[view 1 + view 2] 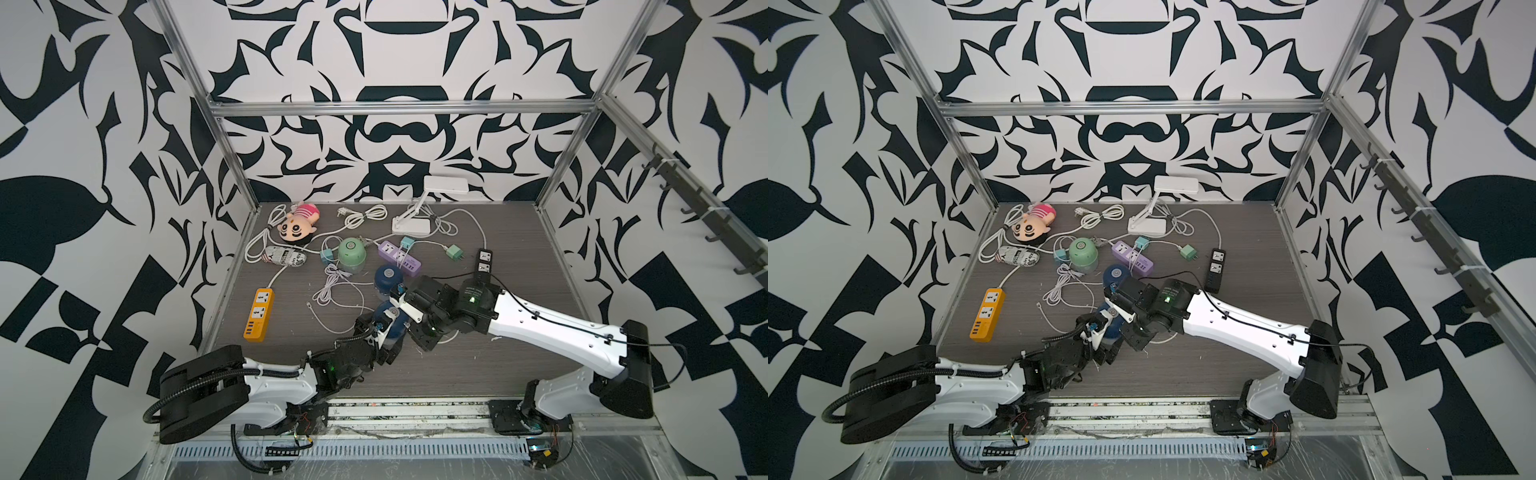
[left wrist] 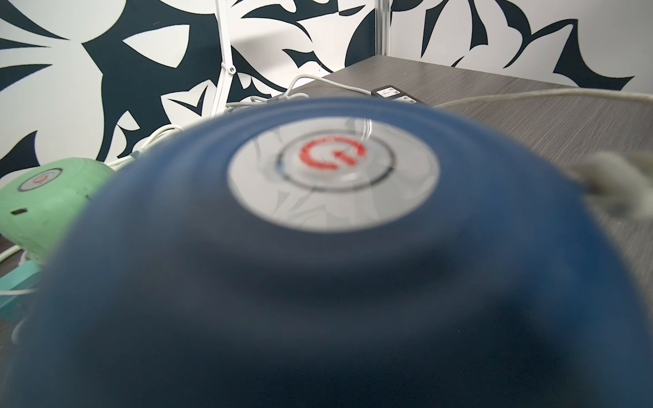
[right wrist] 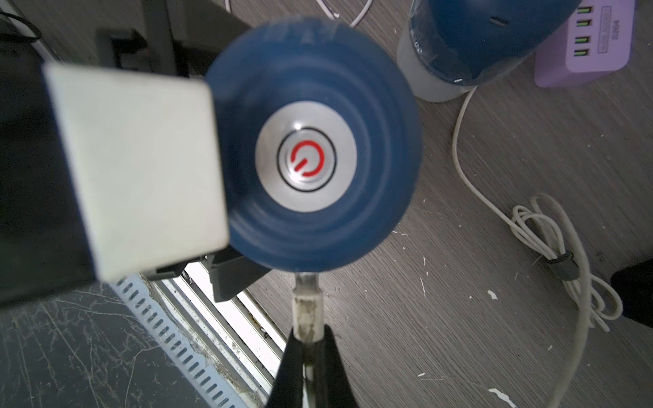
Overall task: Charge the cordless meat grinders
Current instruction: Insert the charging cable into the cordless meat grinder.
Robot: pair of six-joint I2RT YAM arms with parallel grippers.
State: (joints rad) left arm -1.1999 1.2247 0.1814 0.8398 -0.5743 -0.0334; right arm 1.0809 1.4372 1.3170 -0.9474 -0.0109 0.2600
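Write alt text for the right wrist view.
Right gripper pinches a white cable plug at the side of a navy blue dome-topped grinder with a silver power button; a second navy grinder and purple power strip behind.

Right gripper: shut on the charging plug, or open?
Shut on it. In the right wrist view the black fingers of the right gripper pinch the white charging plug; its metal tip meets the blue grinder at the edge.

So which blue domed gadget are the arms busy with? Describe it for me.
Look to the front of the grey table, where the left claw and right claw meet. Between them is a navy grinder with a silver button, held by the left claw. Unlike its navy twin beside the purple power strip, it has a white cable plug pinched against its side by the right claw.
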